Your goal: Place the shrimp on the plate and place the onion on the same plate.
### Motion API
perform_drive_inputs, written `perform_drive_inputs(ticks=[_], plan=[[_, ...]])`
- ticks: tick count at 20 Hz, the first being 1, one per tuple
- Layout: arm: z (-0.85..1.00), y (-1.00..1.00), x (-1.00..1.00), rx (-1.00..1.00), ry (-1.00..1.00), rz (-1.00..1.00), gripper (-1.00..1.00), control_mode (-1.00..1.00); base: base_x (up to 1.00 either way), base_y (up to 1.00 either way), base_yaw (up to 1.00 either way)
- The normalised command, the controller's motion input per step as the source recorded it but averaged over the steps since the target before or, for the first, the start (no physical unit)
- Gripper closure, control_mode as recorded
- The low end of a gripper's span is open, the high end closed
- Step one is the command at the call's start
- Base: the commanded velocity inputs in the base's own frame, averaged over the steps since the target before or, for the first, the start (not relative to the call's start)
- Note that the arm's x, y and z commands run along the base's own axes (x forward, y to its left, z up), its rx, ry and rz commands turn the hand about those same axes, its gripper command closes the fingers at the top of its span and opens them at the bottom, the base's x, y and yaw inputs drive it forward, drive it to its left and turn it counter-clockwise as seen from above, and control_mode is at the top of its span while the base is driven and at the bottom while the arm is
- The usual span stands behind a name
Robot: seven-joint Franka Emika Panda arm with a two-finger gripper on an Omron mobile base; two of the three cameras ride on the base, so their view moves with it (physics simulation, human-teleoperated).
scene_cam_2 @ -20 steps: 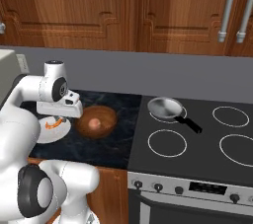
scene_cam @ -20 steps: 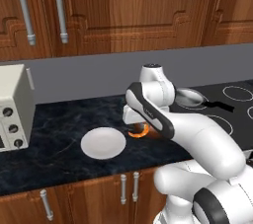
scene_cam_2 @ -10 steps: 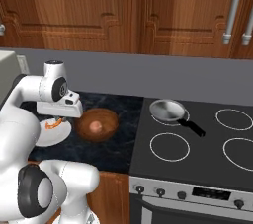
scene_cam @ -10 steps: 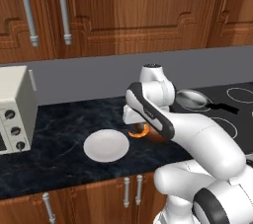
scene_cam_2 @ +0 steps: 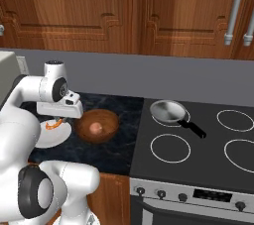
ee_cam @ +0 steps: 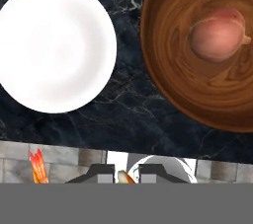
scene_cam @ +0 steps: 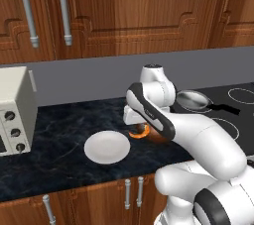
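Progress: neither item is on the plate yet; by the look of it the first placement is under way and the second has not begun.
Gripper: the gripper is clenched on the shrimp, a sliver of orange showing between the dark fingertips in the hand view.
Shrimp: carried above the dark marble counter, between the plate and the wooden bowl; it has yet to be brought over the plate.
Plate: white, bare, nothing on it, lying on the counter just beside the bowl with a strip of marble between them.
Bowl: brown wood; holds the onion, resting alone inside it.
Onion: untouched in the bowl, waiting its turn.
Pan: the grey frying pan sits on the stove, nothing visible in it.
Left to do: lower and release the shrimp on the plate, then fetch the onion from the bowl and set it on the same plate.
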Motion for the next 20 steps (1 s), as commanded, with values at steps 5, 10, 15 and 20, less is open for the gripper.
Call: perform_drive_inputs(ticks=[5,10,15,20], plan=[[-0.01,0.23,0.13,0.00,0.00,0.02,1.00,-1.00,0.25,0.20,0.03],[-0.15,0.68,0.16,0.00,0.03,0.07,1.00,-1.00,0.00,0.00,0.00],[-0.24,0.54,0.10,0.00,0.05,0.12,1.00,-1.00,0.00,0.00,0.00],[-0.23,0.56,0.09,0.00,0.03,0.10,1.00,-1.00,0.00,0.00,0.00]])
